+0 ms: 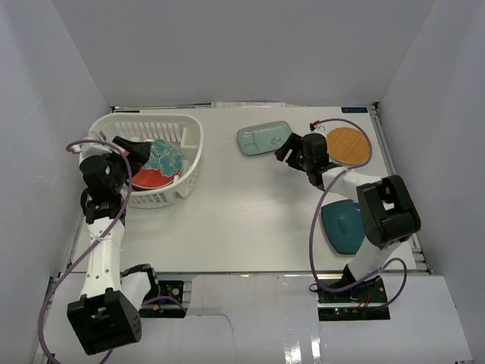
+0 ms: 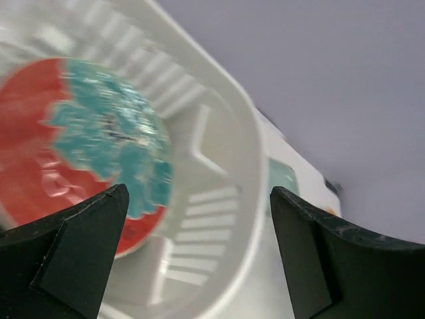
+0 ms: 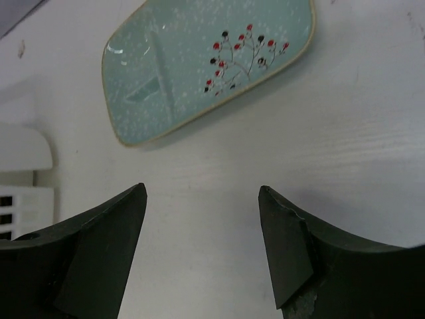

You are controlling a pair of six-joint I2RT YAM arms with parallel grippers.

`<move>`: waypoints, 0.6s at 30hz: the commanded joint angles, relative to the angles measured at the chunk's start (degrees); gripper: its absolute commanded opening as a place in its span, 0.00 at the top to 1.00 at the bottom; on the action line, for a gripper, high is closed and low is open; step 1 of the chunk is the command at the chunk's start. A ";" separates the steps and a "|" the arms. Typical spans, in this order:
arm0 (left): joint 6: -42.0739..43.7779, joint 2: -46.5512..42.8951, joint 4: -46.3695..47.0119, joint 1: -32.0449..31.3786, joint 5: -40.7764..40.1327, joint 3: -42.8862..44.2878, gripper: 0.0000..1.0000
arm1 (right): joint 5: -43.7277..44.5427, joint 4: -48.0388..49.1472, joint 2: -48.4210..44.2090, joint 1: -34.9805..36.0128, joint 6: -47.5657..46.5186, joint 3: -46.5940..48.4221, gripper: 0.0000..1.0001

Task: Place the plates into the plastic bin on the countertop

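The white slotted plastic bin (image 1: 189,155) stands at the back left of the countertop (image 1: 250,212). Inside it lies a red-and-teal floral plate (image 1: 159,163) (image 2: 86,146). My left gripper (image 1: 135,149) (image 2: 198,193) hangs over the bin, open and empty. The pale-green rectangular plate (image 1: 263,137) (image 3: 206,63) lies flat behind the middle. My right gripper (image 1: 286,150) (image 3: 202,189) is open just short of its near right edge, touching nothing. An orange woven round plate (image 1: 348,145) lies at the back right. A dark-teal square plate (image 1: 342,226) lies by the right arm.
Pale grey walls (image 1: 250,53) close in the countertop on three sides. The bin's rim (image 3: 23,149) shows at the left of the right wrist view. A purple cable (image 1: 322,205) loops from the right arm over the table.
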 commanded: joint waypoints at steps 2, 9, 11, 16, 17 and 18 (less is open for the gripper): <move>6.98 1.05 6.02 -13.82 16.99 7.13 0.02 | 5.96 3.10 8.10 -1.47 5.23 8.16 0.28; 12.89 3.43 5.50 -29.92 27.37 6.01 0.02 | 6.49 -0.32 23.39 -2.79 10.60 22.48 0.32; 13.41 4.13 5.41 -30.28 29.30 6.00 0.02 | 6.40 -0.42 25.16 -2.79 11.91 23.90 0.32; 13.77 6.24 5.41 -30.46 30.80 6.27 0.02 | 5.44 -0.42 30.09 -3.06 13.15 28.12 0.56; 13.68 6.50 5.49 -30.46 31.15 6.44 0.02 | 4.39 -0.33 30.70 -3.41 13.67 28.30 0.69; 13.77 6.59 5.41 -30.46 31.07 6.44 0.02 | 3.77 -0.07 30.71 -3.67 14.64 28.21 0.77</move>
